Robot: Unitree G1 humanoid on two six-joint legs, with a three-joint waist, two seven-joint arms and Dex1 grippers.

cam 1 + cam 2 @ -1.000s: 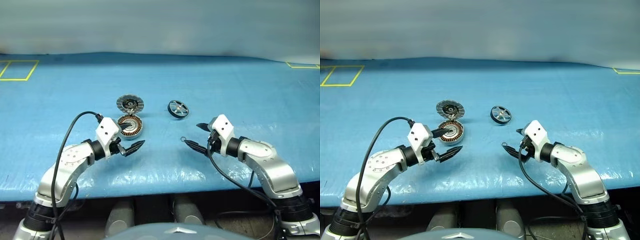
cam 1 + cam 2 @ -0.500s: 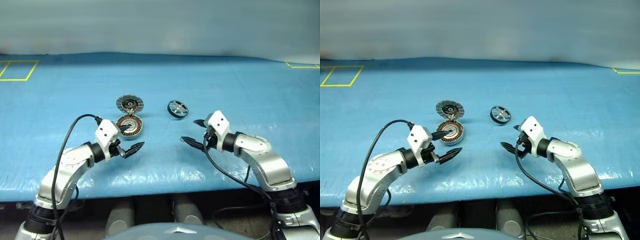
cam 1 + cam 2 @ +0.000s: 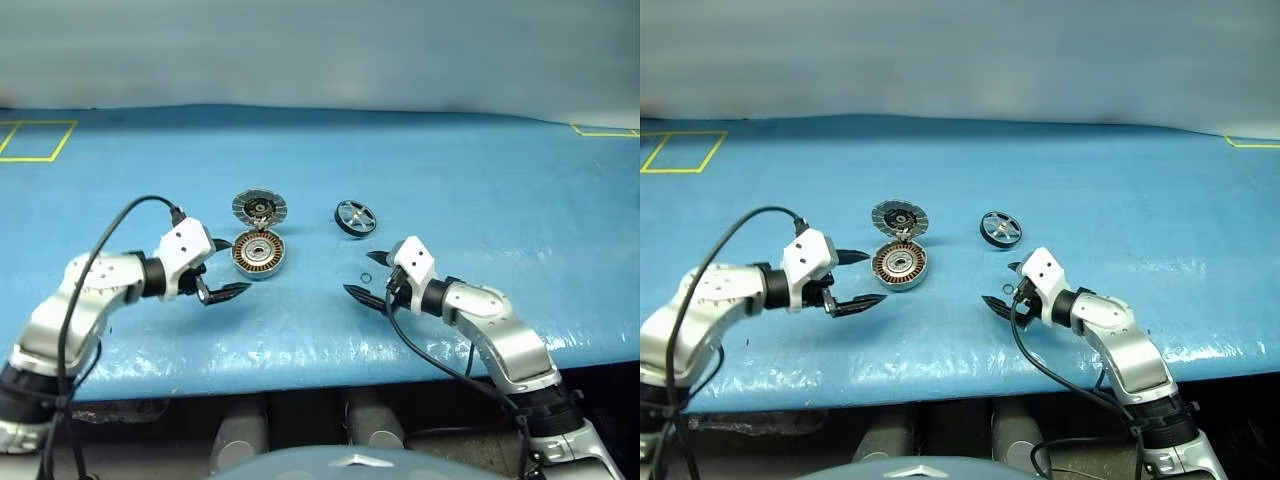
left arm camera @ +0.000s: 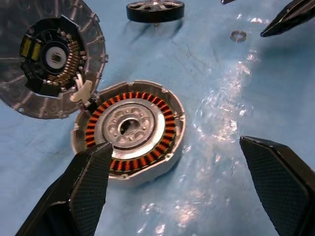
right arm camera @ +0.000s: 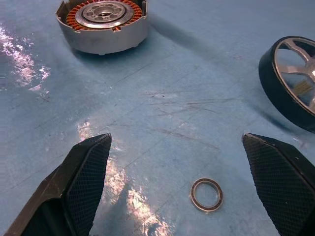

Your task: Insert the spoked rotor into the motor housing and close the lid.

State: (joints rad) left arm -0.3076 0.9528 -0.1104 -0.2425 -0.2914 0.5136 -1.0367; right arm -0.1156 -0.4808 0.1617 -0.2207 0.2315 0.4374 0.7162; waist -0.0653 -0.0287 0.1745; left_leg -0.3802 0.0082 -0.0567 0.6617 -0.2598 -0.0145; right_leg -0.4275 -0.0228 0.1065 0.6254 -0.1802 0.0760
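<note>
The motor housing (image 3: 259,254) lies on the blue table with its copper windings facing up. Its lid (image 3: 260,207) rests tilted just behind it, inner face up, touching its rim. The spoked rotor (image 3: 356,218) sits tilted to the right of both. My left gripper (image 3: 240,265) hovers open just left of the housing, pointing at it, with nothing between its fingers. My right gripper (image 3: 352,273) is open in front of the rotor. A tiny metal ring (image 5: 206,194) lies on the table between its fingers (image 5: 83,182).
The blue sheet covering the table (image 3: 450,170) is wrinkled and glossy near the front edge. Yellow tape squares (image 3: 35,140) mark the far left and far right corners. A grey wall runs behind the table.
My left arm swung outward, and its gripper moved left, uncovering the housing. My right gripper slid left, bringing the small ring between its fingers. The parts stayed put.
</note>
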